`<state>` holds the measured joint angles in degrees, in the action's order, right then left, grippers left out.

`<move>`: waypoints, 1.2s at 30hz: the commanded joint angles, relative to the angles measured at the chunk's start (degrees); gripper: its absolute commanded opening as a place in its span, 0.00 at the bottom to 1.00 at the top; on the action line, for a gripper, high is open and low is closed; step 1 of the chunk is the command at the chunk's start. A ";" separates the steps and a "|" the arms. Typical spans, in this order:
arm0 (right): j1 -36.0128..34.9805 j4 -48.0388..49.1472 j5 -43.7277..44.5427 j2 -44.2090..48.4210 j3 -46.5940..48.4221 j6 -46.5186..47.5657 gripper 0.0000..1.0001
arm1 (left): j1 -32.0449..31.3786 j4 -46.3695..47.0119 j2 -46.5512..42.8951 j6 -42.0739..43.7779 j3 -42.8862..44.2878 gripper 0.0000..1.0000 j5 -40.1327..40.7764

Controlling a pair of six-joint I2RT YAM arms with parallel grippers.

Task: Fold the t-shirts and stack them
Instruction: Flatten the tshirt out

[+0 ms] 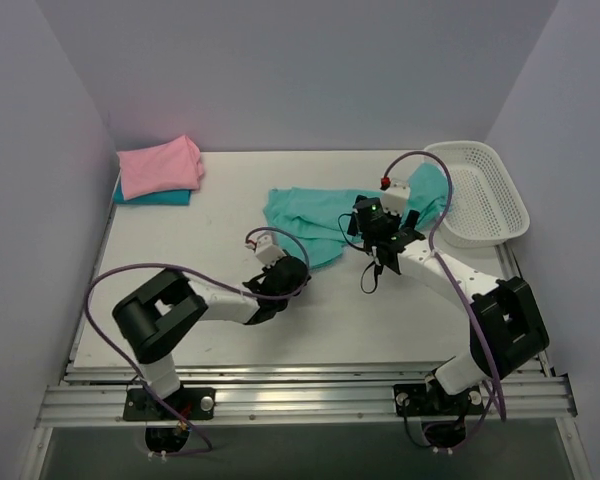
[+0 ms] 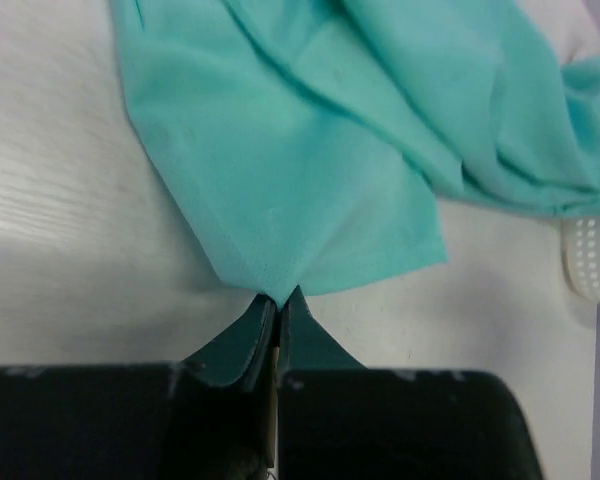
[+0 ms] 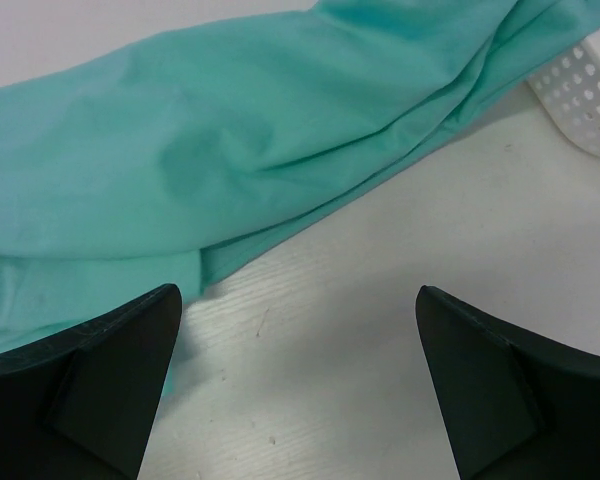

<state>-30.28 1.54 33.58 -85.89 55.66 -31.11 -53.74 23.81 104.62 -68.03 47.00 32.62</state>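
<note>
Left gripper [image 2: 278, 296]: jaws pressed together, pinching one corner of the teal-green t-shirt [image 2: 310, 150] between the tips.
Right gripper [image 3: 298, 292]: jaws spread wide with nothing between them; bare table [image 3: 380, 330] lies under the gap.
Teal-green t-shirt: rumpled and unfolded on the table, it fans out ahead of the left gripper from the pinched corner. One creased edge runs just ahead of the right gripper, whose left finger overlaps the cloth.
Pink t-shirt [image 1: 160, 165]: folded, lying on the darker teal-blue t-shirt [image 1: 165, 198], far ahead and to the left of the left gripper, well apart from both grippers.
Basket [image 1: 490, 195]: white mesh, ahead and right of the right gripper; the teal-green cloth reaches its rim.
</note>
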 commanded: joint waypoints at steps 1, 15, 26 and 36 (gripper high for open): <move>1.54 2.07 -1.68 0.90 0.59 -1.14 1.00 | 4.15 -1.66 -9.94 3.08 -4.62 0.02 8.77; -0.30 -4.87 -1.68 -2.80 5.51 -3.34 1.00 | 12.16 -3.69 -22.79 7.38 -11.67 0.02 15.46; -1.01 -14.29 3.68 8.51 -6.51 -17.57 1.00 | 12.69 -3.25 -19.28 7.91 -9.83 0.02 13.08; 14.80 1.26 -12.30 19.97 -22.17 -16.44 1.00 | 14.27 -0.88 -18.75 8.44 -10.35 0.02 10.09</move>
<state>-19.75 -3.14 27.40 -66.76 35.35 -46.74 -39.99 20.64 85.43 -60.53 35.42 43.97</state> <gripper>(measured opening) 0.997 0.043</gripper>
